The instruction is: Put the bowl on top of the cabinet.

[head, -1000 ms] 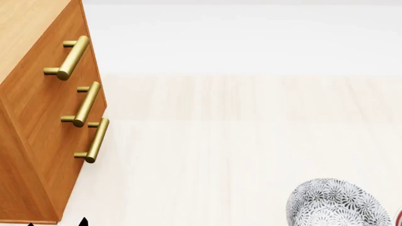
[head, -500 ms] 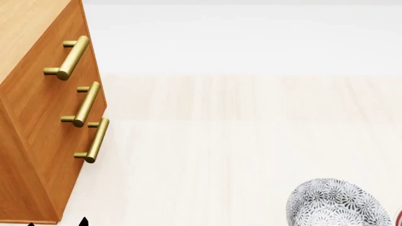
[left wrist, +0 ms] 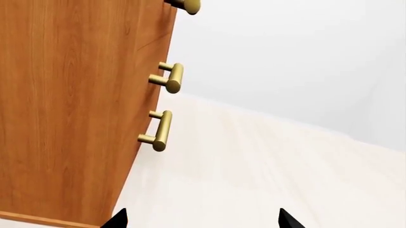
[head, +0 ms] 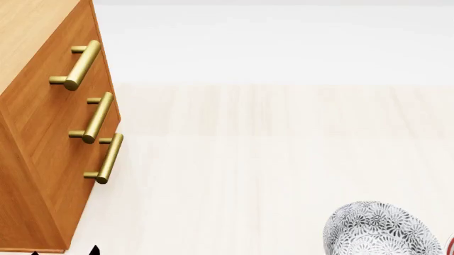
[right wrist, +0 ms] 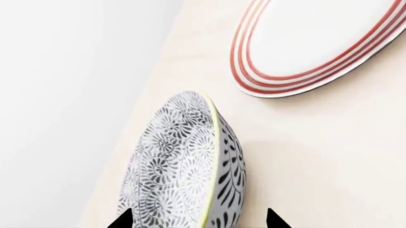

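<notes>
The bowl (head: 379, 228), grey-black floral with a pale rim, rests on the pale floor at the head view's lower right. In the right wrist view the bowl (right wrist: 184, 171) fills the space between the two dark tips of my right gripper (right wrist: 199, 219), which stands open with its tips on either side of the bowl's wall and rim. The orange-brown cabinet (head: 35, 159) with brass handles stands at the left. My left gripper (left wrist: 204, 221) is open beside the cabinet (left wrist: 76, 109), holding nothing; only its tips (head: 94, 250) peek in at the head view's bottom edge.
A flat white plate with red rings (right wrist: 317, 42) lies on the floor just beyond the bowl; a sliver of this plate (head: 451, 244) shows at the head view's right edge. Pale wood floor (head: 269, 149) stretches from cabinet to bowl, with a white wall (head: 269, 42) behind.
</notes>
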{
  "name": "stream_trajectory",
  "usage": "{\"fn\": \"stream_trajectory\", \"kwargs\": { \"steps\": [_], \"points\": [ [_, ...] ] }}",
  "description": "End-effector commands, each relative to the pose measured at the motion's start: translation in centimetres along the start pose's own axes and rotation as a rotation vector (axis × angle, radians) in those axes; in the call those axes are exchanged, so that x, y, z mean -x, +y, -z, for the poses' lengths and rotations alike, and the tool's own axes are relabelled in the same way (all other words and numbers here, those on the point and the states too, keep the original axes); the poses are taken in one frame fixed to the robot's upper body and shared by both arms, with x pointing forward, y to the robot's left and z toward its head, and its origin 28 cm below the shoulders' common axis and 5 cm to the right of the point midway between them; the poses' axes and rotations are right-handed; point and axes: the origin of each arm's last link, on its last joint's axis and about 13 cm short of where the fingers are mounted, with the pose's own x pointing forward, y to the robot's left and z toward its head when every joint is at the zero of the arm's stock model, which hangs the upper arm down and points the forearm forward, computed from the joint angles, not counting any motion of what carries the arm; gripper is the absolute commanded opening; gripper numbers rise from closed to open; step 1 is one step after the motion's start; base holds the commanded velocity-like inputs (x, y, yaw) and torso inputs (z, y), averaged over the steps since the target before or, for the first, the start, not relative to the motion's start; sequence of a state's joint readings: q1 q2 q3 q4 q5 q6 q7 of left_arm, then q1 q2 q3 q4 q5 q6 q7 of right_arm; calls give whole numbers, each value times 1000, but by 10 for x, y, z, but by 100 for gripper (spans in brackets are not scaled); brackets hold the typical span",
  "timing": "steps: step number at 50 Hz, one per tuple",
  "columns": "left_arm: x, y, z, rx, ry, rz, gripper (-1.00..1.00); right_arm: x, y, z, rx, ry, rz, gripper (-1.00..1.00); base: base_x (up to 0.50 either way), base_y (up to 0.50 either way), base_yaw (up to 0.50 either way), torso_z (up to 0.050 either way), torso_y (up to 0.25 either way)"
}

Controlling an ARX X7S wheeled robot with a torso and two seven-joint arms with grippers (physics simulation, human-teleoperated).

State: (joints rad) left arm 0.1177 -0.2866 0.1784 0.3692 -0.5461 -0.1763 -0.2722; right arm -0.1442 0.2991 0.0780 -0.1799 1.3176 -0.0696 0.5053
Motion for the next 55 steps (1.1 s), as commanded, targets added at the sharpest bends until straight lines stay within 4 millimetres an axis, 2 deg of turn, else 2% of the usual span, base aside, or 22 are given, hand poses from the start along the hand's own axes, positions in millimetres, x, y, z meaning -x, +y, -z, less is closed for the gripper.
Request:
{"fn": "stream_trajectory", "kwargs": {
  "steps": [1,24,41,55],
  "points": [
    [0,0,0,-4,-1,2,100,-4,1,1,9,11,7,100,0,0,0,0,0],
    [0,-1,1,-7,3,3,100,-25,2,7,44,48,50,100,0,0,0,0,0],
    [-1,0,1,-7,4,4,100,-33,2,9,42,77,56,100,0,0,0,0,0],
    [0,-1,1,-7,2,5,100,-32,2,9,49,75,54,100,0,0,0,0,0]
  ]
}}
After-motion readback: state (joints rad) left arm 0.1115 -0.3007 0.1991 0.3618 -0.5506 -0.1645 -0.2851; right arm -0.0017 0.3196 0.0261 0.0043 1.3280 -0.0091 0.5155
